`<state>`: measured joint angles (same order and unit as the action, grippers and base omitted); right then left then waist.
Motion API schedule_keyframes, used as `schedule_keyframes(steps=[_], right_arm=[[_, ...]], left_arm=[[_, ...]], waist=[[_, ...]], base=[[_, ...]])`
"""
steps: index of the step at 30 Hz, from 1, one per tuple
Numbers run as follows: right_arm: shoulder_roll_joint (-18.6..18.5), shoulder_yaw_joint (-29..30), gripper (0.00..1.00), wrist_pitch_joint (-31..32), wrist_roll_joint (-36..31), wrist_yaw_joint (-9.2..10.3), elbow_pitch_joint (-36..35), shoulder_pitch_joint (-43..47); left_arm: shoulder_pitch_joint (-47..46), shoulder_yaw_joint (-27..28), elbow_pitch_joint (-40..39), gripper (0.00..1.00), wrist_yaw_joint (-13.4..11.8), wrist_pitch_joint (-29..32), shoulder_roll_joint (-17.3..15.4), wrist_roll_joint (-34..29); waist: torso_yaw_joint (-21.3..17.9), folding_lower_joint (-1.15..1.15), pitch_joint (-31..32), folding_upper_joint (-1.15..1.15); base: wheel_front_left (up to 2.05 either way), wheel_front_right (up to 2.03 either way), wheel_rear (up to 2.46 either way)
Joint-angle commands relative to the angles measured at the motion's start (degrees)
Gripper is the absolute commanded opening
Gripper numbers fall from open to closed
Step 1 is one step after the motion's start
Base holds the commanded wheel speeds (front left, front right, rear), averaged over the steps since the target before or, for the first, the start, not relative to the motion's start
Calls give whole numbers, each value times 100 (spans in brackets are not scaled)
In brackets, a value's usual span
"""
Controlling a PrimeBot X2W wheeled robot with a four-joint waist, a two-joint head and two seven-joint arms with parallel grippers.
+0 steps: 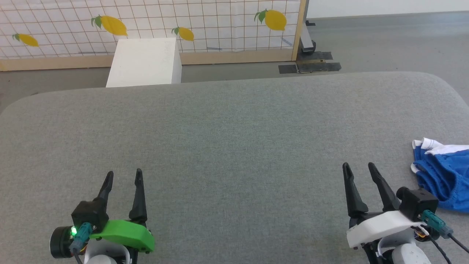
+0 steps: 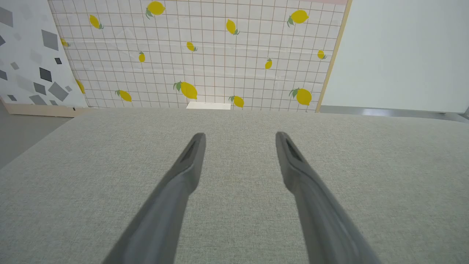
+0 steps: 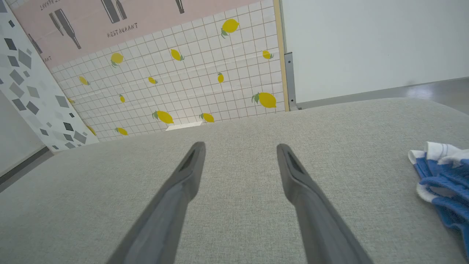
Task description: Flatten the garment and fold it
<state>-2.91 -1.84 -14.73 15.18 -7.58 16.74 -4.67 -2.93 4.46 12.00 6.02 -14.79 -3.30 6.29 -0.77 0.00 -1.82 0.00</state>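
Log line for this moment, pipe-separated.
fold: not started | shorts: crumpled, right side of table | left gripper: open, empty | right gripper: open, empty, near shorts, not touching

We counted one garment (image 1: 441,176) on the table (image 1: 234,128), one box (image 1: 144,62) beyond it, one left gripper (image 1: 124,172), one right gripper (image 1: 358,165).

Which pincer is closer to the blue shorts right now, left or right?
Right. The right pincer sits open just left of the crumpled blue shorts, not touching them. The left pincer is open far across the grey surface, on the opposite side.
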Motion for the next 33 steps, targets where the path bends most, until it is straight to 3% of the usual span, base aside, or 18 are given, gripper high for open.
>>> schedule_keyframes(steps=[1, 7, 8, 33], right_arm=[[3, -1, 100, -27, 31, 9, 16, 29], [3, -14, 100, -27, 58, 9, -49, 24], [-1, -2, 0, 2, 10, 0, -24, 0], [-1, 35, 0, 255, -250, 1, -301, 79]], left_arm=[[-26, -15, 6, 100, 13, -21, 24, -51], [-22, 7, -6, 100, -12, -21, 27, -87], [1, 8, 4, 0, -3, 2, 2, -70], [50, -69, -199, 0, -104, 256, 9, -165]], waist=[[-4, 0, -5, 0], [-25, 0, -15, 0], [-24, 0, -15, 0], [-7, 0, 18, 0]], base=[[0, 0, 0], [0, 0, 0], [0, 0, 0], [0, 0, 0]])
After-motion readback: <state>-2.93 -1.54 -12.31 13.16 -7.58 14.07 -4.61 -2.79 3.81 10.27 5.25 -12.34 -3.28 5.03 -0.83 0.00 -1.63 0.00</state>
